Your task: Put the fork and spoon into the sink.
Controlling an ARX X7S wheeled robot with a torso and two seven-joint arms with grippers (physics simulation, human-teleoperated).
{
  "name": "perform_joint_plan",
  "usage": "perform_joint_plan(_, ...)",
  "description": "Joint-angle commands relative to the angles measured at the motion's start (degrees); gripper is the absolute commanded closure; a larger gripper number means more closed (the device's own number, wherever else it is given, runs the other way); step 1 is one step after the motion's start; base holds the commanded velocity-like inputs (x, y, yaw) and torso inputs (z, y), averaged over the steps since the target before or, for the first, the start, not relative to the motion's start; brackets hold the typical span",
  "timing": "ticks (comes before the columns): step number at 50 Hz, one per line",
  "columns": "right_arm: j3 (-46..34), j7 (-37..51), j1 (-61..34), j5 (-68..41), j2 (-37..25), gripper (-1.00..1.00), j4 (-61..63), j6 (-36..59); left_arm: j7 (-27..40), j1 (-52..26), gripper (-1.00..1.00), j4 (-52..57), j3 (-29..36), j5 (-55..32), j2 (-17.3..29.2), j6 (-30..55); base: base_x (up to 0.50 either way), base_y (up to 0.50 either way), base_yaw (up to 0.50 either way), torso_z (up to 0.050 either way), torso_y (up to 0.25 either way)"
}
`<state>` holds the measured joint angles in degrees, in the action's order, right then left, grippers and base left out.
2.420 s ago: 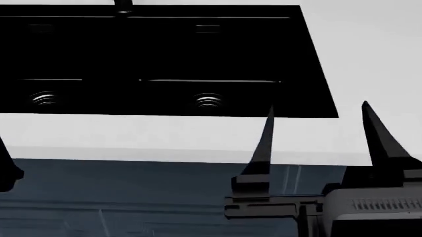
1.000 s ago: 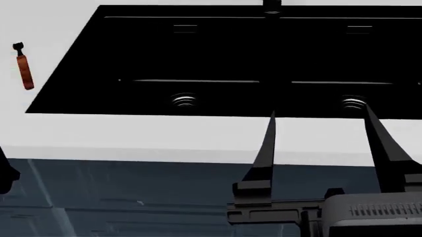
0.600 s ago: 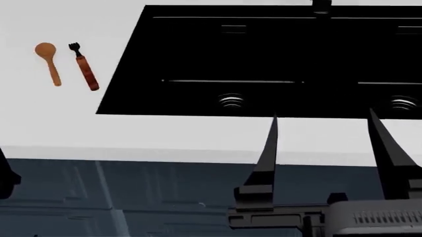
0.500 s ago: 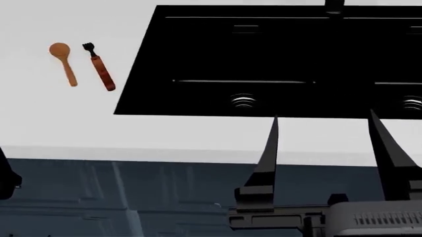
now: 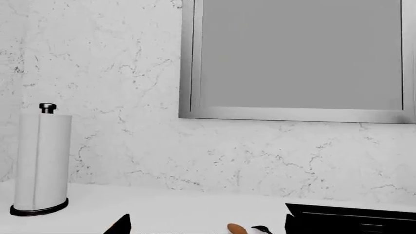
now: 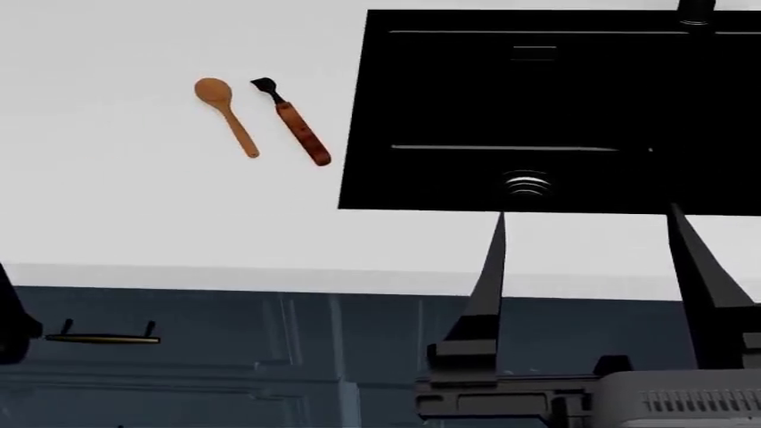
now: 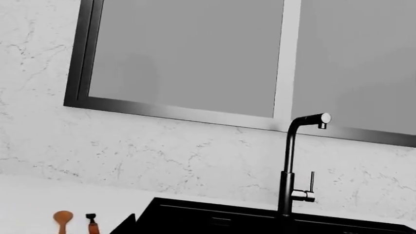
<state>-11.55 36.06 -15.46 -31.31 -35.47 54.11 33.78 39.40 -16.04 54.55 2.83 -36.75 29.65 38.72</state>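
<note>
Beside the sink (image 6: 559,107), fork (image 6: 292,121) and spoon (image 6: 225,114) lie; right tool (image 6: 589,223) spread, left tool's state unclear.

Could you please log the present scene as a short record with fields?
spoon: lying flat on the white countertop, left of the fork, not touching it
fork: on the countertop between the spoon and the sink, black head pointing away from the robot
sink: black, recessed, holds no utensil in the part shown
faucet: black, behind the sink
paper towel roll: upright, far left by the wall
right pincer: open, empty, over the counter's front edge
left pincer: cannot tell
</note>
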Motion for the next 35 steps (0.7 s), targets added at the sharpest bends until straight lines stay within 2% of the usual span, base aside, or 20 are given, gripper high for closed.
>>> perform_joint_plan(1, 0.71, 1.24, 0.05, -1.08, -0.03, -1.00, 0.51, 0.44, -0.02, 0.19, -1.00, -0.21, 0.41, -0.14, 0.20, -0.54, 0.00, 0.00, 0.00, 0.000, 0.000)
perform_joint_plan(6, 1.01, 2.14, -0.26, -1.93, 0.21, -1.00, 0.46, 1.34, 0.30, -0.58, -1.00, -0.25, 0.52, -0.80, 0.28, 0.07, 0.00, 0.00, 0.00, 0.000, 0.000)
perform_joint_plan(11, 3.56, 5.61, -4.50, -9.05, -0.40, -1.00, 3.38, 7.86, 4.06, -6.94, -1.00, 2.73, -0.30, -7.15, 1.18, 7.25, 0.00, 0.00, 0.00, 0.000, 0.000)
perform_joint_plan(14, 6.50, 12.86, -15.04, -25.02, -2.21, -1.00, 5.60, 16.24, 9.40, -16.22, -1.00, 3.32, -3.63, -20.21, 2.66, 14.84, 0.00, 0.00, 0.00, 0.000, 0.000)
perform_joint_plan(17, 6.80, 20.80, -28.28, -42.53, -3.43, -1.00, 2.95, 21.41, 14.63, -24.11, -1.00, -0.47, -6.34, -33.19, 3.35, 18.18, 0.00, 0.00, 0.00, 0.000, 0.000)
perform_joint_plan(20, 6.03, 24.19, -35.76, -51.47, -3.26, -1.00, -1.26, 22.48, 17.48, -28.58, -1.00, -3.92, -7.00, -40.14, 3.76, 19.23, 0.00, 0.00, 0.00, 0.000, 0.000)
perform_joint_plan(22, 5.28, 26.42, -40.68, -56.04, -3.17, -1.00, -4.40, 22.97, 17.38, -30.75, -1.00, -5.62, -6.24, -40.08, 3.90, 19.86, 0.00, 0.00, 0.00, 0.000, 0.000)
perform_joint_plan(23, 4.93, 27.23, -42.76, -58.09, -2.88, -1.00, -6.19, 22.96, 17.24, -31.22, -1.00, -7.53, -6.49, -42.86, 3.77, 19.77, 0.00, 0.00, 0.00, 0.000, 0.000)
perform_joint_plan(25, 3.83, 27.96, -45.75, -60.12, -2.35, -1.00, -8.69, 23.44, 16.85, -31.55, -1.00, -8.51, -6.41, -41.54, 3.83, 19.67, 0.00, 0.00, 0.00, 0.000, 0.000)
perform_joint_plan(26, 3.59, 28.09, -46.20, -60.35, -2.25, -1.00, -9.15, 23.55, 18.70, -34.54, -1.00, -10.32, -6.15, -44.72, 4.13, 20.52, 0.00, 0.00, 0.00, 0.000, 0.000)
perform_joint_plan(28, 3.08, 28.13, -47.45, -60.96, -1.92, -1.00, -11.05, 23.72, 16.58, -32.14, -1.00, -10.03, -5.96, -42.08, 3.49, 19.55, 0.00, 0.00, 0.00, 0.000, 0.000)
perform_joint_plan(35, 2.05, 26.94, -51.05, -61.91, -0.82, -1.00, -16.87, 23.79, 14.18, -35.73, -1.00, -16.03, -3.59, -40.00, 2.40, 19.93, 0.00, 0.00, 0.00, 0.000, 0.000)
